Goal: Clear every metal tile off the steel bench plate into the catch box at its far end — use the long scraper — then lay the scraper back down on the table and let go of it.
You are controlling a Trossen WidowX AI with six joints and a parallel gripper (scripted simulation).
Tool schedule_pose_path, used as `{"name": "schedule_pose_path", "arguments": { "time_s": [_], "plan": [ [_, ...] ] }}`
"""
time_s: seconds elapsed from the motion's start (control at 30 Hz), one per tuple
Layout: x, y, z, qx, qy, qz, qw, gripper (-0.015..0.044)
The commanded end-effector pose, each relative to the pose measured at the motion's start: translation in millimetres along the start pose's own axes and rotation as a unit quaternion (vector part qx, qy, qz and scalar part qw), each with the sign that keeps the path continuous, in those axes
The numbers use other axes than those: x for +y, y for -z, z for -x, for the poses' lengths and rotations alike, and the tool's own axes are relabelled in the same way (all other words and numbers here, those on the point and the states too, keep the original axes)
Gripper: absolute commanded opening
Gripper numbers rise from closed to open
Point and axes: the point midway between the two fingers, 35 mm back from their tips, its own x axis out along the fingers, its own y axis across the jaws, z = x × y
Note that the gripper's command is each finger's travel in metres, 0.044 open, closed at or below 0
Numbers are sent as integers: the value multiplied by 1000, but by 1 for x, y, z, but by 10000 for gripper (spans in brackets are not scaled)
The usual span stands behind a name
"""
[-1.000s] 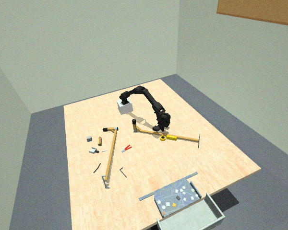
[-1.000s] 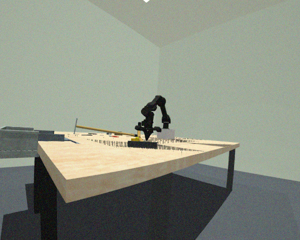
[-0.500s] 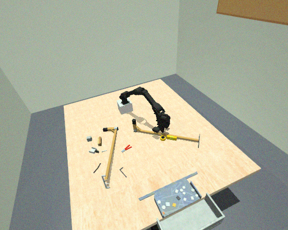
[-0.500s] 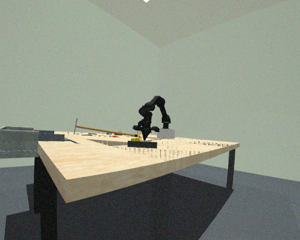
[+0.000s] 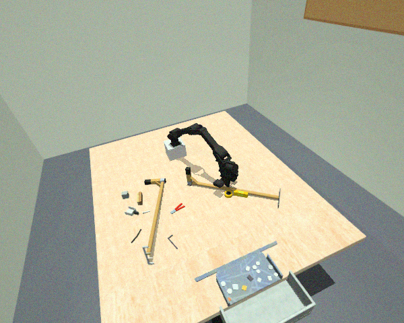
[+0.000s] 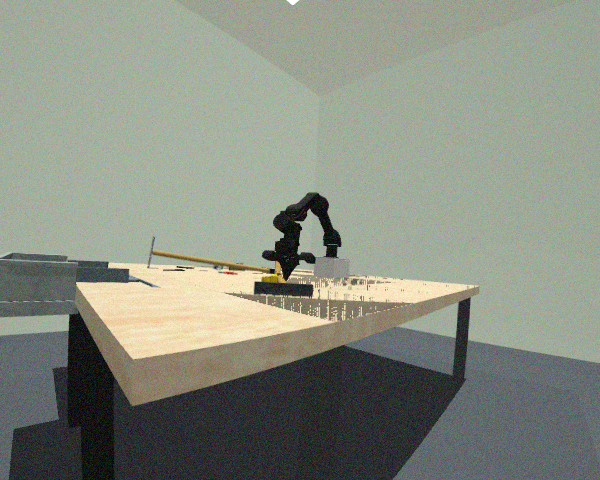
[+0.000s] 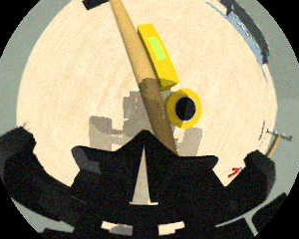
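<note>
The long scraper (image 5: 261,194) (image 6: 283,289) (image 7: 130,40) with a flat dark blade lies on the table, its black-tipped grip standing up at the other end. My gripper (image 5: 227,185) (image 6: 287,279) (image 7: 145,133) is shut and empty, pointing down close beside the scraper's wooden handle. The steel bench plate (image 5: 234,273) sits at the table's edge with several white tiles (image 5: 229,291), an orange-yellow tile (image 5: 244,287) and a dark tile (image 5: 250,278) on it. The catch box (image 5: 264,305) (image 6: 31,281) adjoins its outer end; no tiles show in its visible part.
A yellow block (image 5: 241,193) (image 7: 161,55) and yellow ring (image 5: 227,194) (image 7: 171,111) lie along the scraper handle. A second long tool (image 5: 155,215) with a forked head lies to the left. Red-handled pliers (image 5: 178,207) and a hex key (image 5: 174,242) lie between it and the plate side.
</note>
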Motion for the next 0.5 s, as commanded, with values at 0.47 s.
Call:
{"name": "schedule_pose_path", "arguments": {
  "time_s": [0.47],
  "plan": [
    [-19,-11,-1,-8,3,1,1000,0]
  ]
}}
